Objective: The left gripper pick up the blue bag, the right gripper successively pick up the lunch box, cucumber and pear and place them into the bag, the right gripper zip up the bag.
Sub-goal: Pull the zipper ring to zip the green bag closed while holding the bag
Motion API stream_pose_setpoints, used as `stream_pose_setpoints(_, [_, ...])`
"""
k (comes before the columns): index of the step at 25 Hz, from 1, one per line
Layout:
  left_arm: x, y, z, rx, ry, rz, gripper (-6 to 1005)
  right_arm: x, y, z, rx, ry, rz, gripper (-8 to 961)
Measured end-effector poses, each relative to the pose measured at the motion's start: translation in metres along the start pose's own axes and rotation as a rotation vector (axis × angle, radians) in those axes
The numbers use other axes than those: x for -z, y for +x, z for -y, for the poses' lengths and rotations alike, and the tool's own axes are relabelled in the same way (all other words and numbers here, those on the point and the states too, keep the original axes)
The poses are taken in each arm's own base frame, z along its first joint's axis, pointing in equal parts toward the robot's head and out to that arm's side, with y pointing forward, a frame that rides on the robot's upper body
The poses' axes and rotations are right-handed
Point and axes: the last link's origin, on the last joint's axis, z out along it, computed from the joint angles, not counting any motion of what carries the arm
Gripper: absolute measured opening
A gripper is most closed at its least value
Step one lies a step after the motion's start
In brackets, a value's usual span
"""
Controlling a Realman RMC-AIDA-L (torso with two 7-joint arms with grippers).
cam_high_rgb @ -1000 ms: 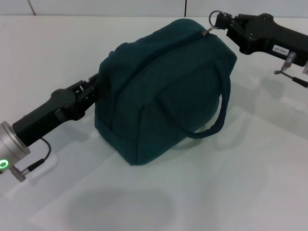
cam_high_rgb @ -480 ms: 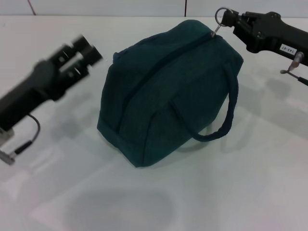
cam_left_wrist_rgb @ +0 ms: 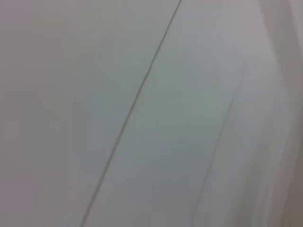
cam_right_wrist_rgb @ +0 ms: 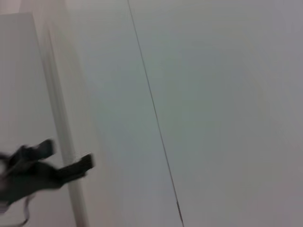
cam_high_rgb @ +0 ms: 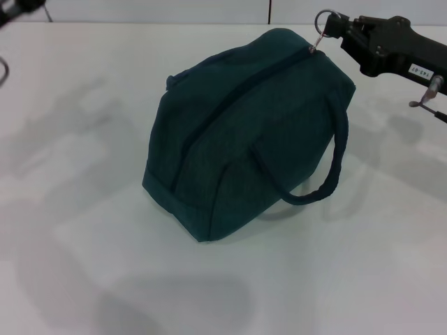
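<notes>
The right end effector (cam_high_rgb: 334,28) pinches the metal ring pull (cam_high_rgb: 323,19) of the zipped blue bag (cam_high_rgb: 244,132) resting on the white surface (cam_high_rgb: 335,279); the left end effector (cam_right_wrist_rgb: 71,161) looks spread.

my left gripper (cam_high_rgb: 14,7): mostly cut off at the head view's corner
bag contents: hidden, blue bag (cam_high_rgb: 244,132) zipped

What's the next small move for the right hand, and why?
Probably keep hold of the ring pull and keep the right hand still. The blue bag sits on the table with its zipper apparently closed to the right end, and the left arm is almost out of view at the top-left corner.
</notes>
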Motion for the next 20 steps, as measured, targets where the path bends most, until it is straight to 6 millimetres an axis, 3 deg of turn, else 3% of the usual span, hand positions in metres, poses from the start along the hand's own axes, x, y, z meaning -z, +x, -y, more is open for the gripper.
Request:
stream_pose_setpoints(4, [-0.027, 0.033, 0.009, -0.068, -0.005, 0.143, 884, 0.000, 0.000, -0.001, 0.008, -0.004, 0.001, 5])
stream_pose_setpoints(9, [-0.067, 0.058, -0.003, -0.109, -0.010, 0.429, 876, 0.000, -0.002, 0.000, 0.009, -0.004, 0.011, 5])
stream_pose_setpoints(11, [-0.078, 0.062, -0.015, -0.124, -0.004, 0.527, 873, 0.001, -0.002, 0.000, 0.009, -0.003, 0.014, 5])
stream_pose_setpoints(16, [-0.107, 0.060, -0.069, -0.164, 0.000, 0.717, 866, 0.002, -0.002, 0.001, 0.007, 0.004, 0.018, 5])
stream_pose_setpoints(18, [-0.111, 0.057, -0.079, -0.174, 0.002, 0.744, 863, 0.003, -0.003, 0.002, 0.005, 0.009, 0.021, 5])
stream_pose_setpoints(19, [-0.120, 0.046, -0.105, -0.227, 0.012, 0.811, 862, 0.003, -0.003, 0.002, 0.005, 0.010, 0.021, 5])
stream_pose_setpoints(20, [-0.121, 0.043, -0.109, -0.238, 0.019, 0.825, 860, 0.003, -0.003, 0.002, 0.005, 0.010, 0.022, 5])
